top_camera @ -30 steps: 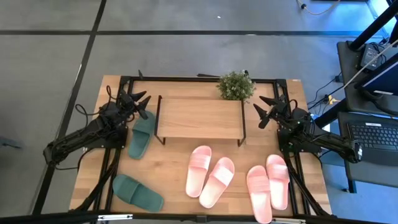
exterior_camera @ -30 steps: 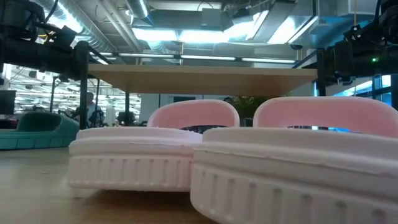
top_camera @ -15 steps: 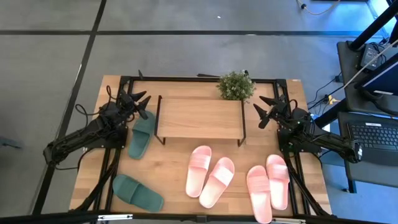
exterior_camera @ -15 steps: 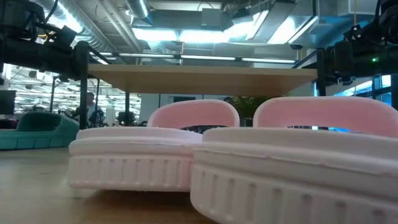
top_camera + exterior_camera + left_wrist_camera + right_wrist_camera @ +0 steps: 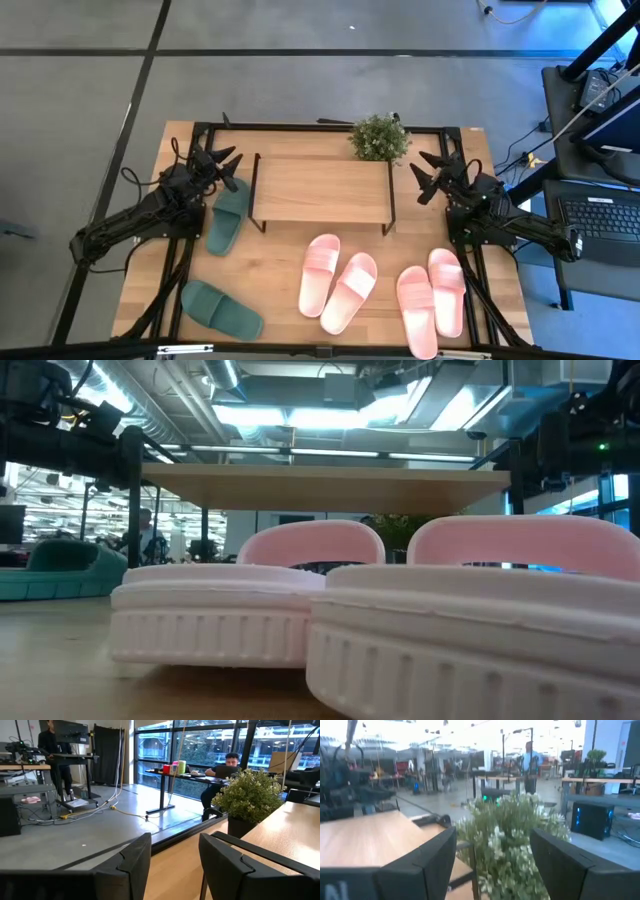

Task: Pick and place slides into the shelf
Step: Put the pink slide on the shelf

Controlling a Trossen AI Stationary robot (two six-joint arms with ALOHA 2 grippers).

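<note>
The shelf [image 5: 320, 190], a flat pale-wood board on thin black legs, stands between both grippers. Left gripper [image 5: 228, 166] hangs jaws apart, empty, over a soft dark green slide [image 5: 228, 216]; right gripper [image 5: 428, 176], jaws apart, faces a bushy potted plant [image 5: 379, 137]. Ribbed pink slides [image 5: 337, 281] lie nearer the table's front.

An open-plan office or lab: standing desks [image 5: 60, 762] with monitors, a person [image 5: 222, 772] working at a desk, cables across grey floor [image 5: 300, 80], exposed ceiling ducts [image 5: 260, 435] overhead.

No legible txt (any view)
</note>
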